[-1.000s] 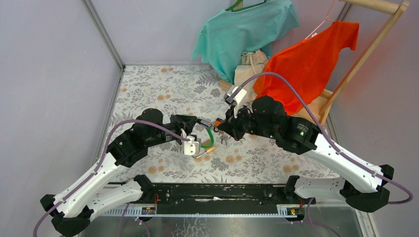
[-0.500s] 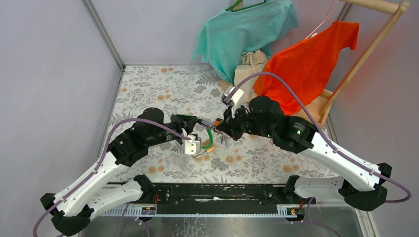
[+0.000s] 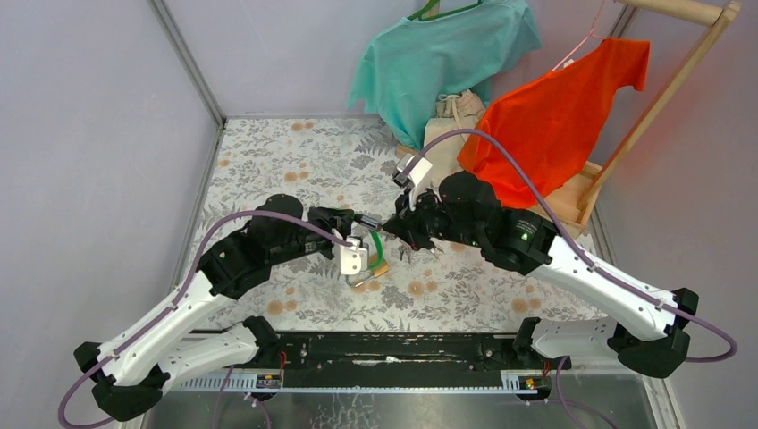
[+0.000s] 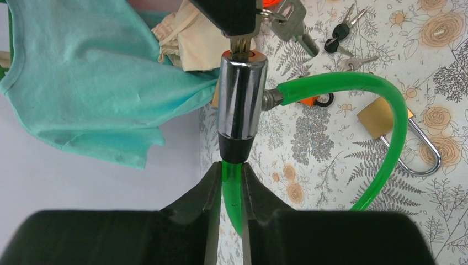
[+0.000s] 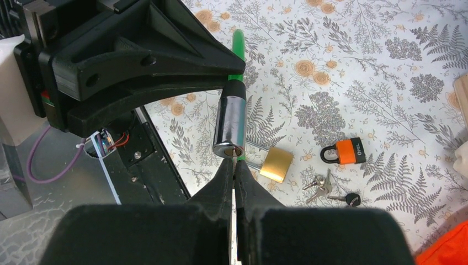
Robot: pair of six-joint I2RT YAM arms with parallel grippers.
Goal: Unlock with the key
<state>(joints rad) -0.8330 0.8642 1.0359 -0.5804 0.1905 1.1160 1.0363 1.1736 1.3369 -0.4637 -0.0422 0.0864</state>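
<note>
Key (image 4: 240, 46) in one cable lock (image 4: 241, 99) | left pincer (image 4: 232, 167) grips cable (image 4: 353, 83) | right pincer (image 5: 234, 165) grips key | two padlocks (image 5: 276, 161) (image 5: 343, 152)

Glossy green rubber cable (image 4: 342, 81) runs from the shiny chrome lock cylinder (image 4: 241, 94). Near that cylinder: a brass-yellow square padlock (image 5: 277, 163), a small orange-and-black padlock (image 5: 346, 153), white tablecloth (image 5: 359, 66) with grey ferns, orange flowers.
</note>
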